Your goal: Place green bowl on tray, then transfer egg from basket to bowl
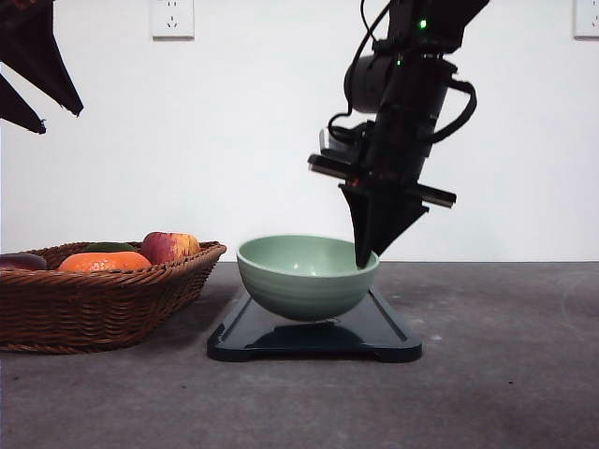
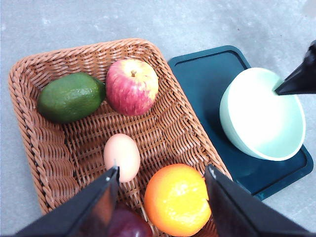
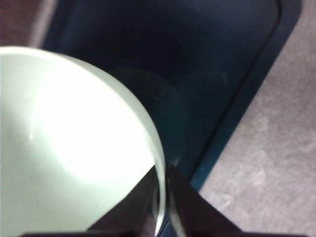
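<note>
The grey surface (image 1: 487, 374) carries the basket (image 1: 94, 309) and the tray (image 1: 314, 341) side by side. In the left wrist view the basket (image 2: 49, 163) lies under the left pincer (image 2: 160, 197), whose two dark fingers (image 2: 98, 202) stand spread with nothing between them. Just ahead of those fingers lie the egg (image 2: 122, 155) and an orange (image 2: 177, 199); a dark purple fruit (image 2: 126, 224) sits partly behind one finger. Farther from the pincer rest a red apple (image 2: 132, 87) and a green avocado (image 2: 70, 97). Nothing covers the egg; the orange lies just beside it.

The green bowl (image 1: 307, 274) is pale sage with faint ridges around its outside, and its inside is empty. In the front view its base appears to hang just clear of the tray, with a shadow beneath it, though contact cannot be ruled out. The tray (image 2: 207, 74) is dark, flat and round-cornered.

The right pincer (image 1: 365, 259) comes down steeply from above, its black wedge-shaped tips at the bowl's rim on the side away from the basket. In the right wrist view the right pincer (image 3: 162, 197) pinches the bowl's (image 3: 74, 138) thin wall, one finger inside and one outside, with the tray (image 3: 207, 74) beyond it.
</note>
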Tool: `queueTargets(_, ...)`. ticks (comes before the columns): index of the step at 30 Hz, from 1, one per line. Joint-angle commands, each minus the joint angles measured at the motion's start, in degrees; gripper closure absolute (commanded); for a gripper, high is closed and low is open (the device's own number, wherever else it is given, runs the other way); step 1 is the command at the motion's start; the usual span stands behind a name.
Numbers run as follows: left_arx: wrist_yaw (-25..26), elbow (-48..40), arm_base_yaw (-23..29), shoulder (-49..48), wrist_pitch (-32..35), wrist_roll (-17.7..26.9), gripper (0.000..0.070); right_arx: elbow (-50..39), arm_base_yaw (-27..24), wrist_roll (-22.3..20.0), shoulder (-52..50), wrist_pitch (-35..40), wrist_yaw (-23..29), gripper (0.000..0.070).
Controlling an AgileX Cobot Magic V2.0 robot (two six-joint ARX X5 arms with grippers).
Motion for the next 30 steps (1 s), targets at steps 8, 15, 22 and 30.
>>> queueTargets(8,0.46,1.4,-0.11,0.72,0.29,0.13,0.035,2.96,0.67,0.57,1.61,-0.94,0.0,0.0435)
queueTargets(15,0.46,1.4,-0.11,0.72,0.28,0.16,0.035,10.72,0.68,-0.21,0.21,-8.55,1.92,0.0417)
queueTargets(22,0.46,1.4,-0.11,0.72,0.29,0.17,0.035,4.46,1.61,-0.32,-9.72,0.25,4.74,0.0422)
queueTargets(30,0.46,1.4,-0.11,0.72,0.25,0.13,0.035,-15.99,2.14,-0.3,-23.54,17.49,4.72,0.0423)
